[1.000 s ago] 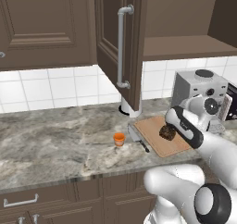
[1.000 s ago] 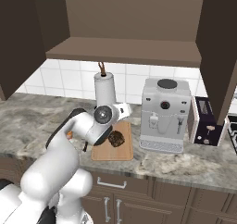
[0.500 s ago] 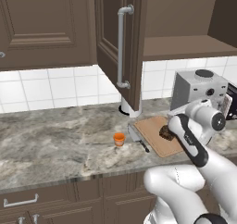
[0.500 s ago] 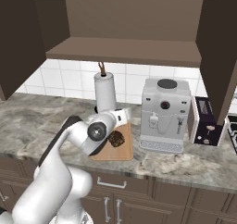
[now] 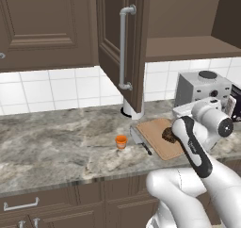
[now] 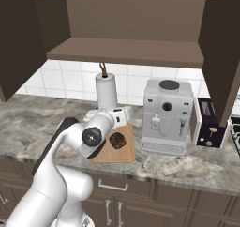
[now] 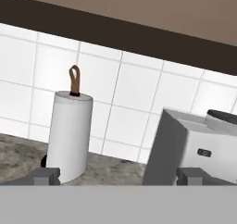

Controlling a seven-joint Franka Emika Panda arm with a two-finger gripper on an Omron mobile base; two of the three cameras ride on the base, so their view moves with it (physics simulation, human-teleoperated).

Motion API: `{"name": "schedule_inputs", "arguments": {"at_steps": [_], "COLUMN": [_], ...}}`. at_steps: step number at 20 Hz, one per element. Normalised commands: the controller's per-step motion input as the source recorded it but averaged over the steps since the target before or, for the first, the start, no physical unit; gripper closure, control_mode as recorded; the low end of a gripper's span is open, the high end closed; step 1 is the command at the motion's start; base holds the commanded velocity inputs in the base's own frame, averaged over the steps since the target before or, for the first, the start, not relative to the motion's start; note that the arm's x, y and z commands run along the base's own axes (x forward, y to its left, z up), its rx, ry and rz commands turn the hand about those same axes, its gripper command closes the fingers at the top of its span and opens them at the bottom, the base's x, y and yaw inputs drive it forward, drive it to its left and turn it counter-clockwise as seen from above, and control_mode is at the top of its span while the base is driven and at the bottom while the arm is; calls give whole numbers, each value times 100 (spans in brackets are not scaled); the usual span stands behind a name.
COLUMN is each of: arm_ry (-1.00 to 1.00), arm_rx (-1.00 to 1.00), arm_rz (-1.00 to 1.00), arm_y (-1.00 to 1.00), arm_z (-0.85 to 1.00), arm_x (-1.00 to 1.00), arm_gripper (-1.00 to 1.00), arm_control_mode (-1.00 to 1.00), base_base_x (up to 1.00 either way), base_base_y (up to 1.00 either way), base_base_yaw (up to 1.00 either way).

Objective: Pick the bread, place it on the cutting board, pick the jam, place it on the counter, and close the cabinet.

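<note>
The bread (image 5: pixel 167 134) (image 6: pixel 117 140), a dark lumpy loaf, lies on the light wooden cutting board (image 5: pixel 155 132) (image 6: pixel 123 154). The jam (image 5: pixel 121 141), a tiny orange jar, stands on the marbled counter (image 5: pixel 56 147) left of the board. My gripper (image 7: pixel 118 177) is open with nothing between its widely spread fingertips (image 7: pixel 46 176). It points at the tiled back wall. My hand (image 6: pixel 121 114) hovers high above the board, apart from the bread. The dark cabinet stands open, its door (image 5: pixel 113 43) with a silver bar handle (image 5: pixel 123 48) swung out over the counter.
A white paper towel roll (image 6: pixel 107 91) (image 7: pixel 69 135) stands behind the board. A grey coffee machine (image 6: pixel 167 116) (image 5: pixel 200 88) stands to its right, with a toaster (image 6: pixel 207 123) beyond. A knife (image 5: pixel 141 142) lies between the jam and the board. The cabinet shelf (image 6: pixel 126 50) is bare.
My arm has drawn back and risen from the bread, which stays on the board, and the hand has swung toward the back wall. The jam and the cabinet door have not moved.
</note>
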Motion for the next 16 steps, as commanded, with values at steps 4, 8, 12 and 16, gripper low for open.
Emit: {"name": "schedule_inputs", "arguments": {"at_steps": [4,8,12,16], "arm_ry": [0,0,0,0], "arm_rx": [1,0,0,1], "arm_rz": [-1,0,0,0], "arm_y": [0,0,0,0], "arm_z": [42,46,39,35], "arm_x": [-14,-13,-14,-10], "arm_gripper": [-100,-100,-100,-100], "arm_control_mode": [-100,-100,-100,-100], "base_base_x": [0,0,0,0], "base_base_y": [0,0,0,0], "base_base_yaw": [0,0,0,0]}}
